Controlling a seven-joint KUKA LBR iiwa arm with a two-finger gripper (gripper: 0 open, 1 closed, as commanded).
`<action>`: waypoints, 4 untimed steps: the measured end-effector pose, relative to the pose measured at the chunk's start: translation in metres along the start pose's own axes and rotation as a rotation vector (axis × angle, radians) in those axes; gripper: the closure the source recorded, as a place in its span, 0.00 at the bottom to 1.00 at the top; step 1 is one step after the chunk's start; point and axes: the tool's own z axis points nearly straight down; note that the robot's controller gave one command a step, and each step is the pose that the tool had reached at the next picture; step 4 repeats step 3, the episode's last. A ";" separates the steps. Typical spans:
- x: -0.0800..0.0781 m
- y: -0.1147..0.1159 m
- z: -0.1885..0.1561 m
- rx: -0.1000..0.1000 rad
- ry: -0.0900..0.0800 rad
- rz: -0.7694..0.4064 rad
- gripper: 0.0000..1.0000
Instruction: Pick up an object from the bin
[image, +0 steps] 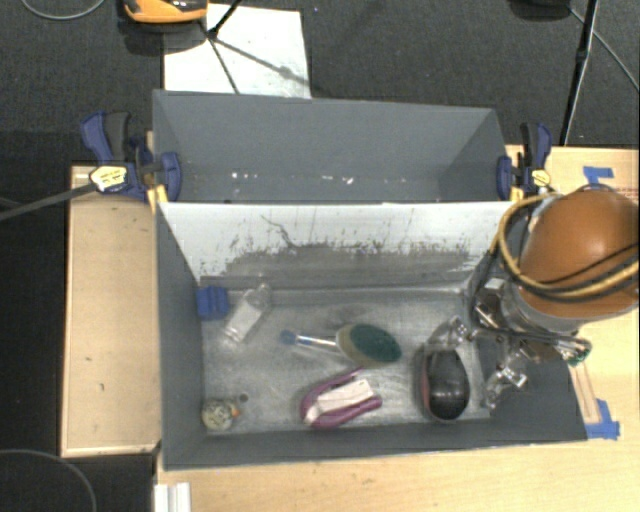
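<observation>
Grey metal bin (330, 235), sloped walls, scuffed floor; contents few and lying well apart.

Item 1: gripper (480, 358), low at the right end of the bin under the arm's orange wrist cover (580, 250). Its fingers look spread, with nothing clasped between them. One tip sits near the upper end of item 2, the other off that item's right flank, which suggests a stance set for closing on it.

Item 2: black rounded object (445, 385), mouse-like, flat on the floor near the front right corner. It is the likeliest thing to be picked, being nearest the gripper.

Item 3: brush (372, 343) with a green head and pale handle, just left of item 2; it is close enough to be nudged.

Item 4: purple-and-white packet (342, 400), front centre.

Item 5: clear bottle beside a blue block (238, 312), far left by the wall.

Item 6: small round knob-like piece (218, 413), front left corner.

Obstruction: the right wall crowds the wrist, while items 4 to 6 lie clear of the approach.
</observation>
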 end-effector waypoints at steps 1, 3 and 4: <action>-0.036 0.008 0.093 0.001 -0.001 -0.276 0.00; -0.039 -0.002 -0.064 0.006 -0.004 -0.302 1.00; -0.039 -0.002 -0.064 0.006 -0.004 -0.302 1.00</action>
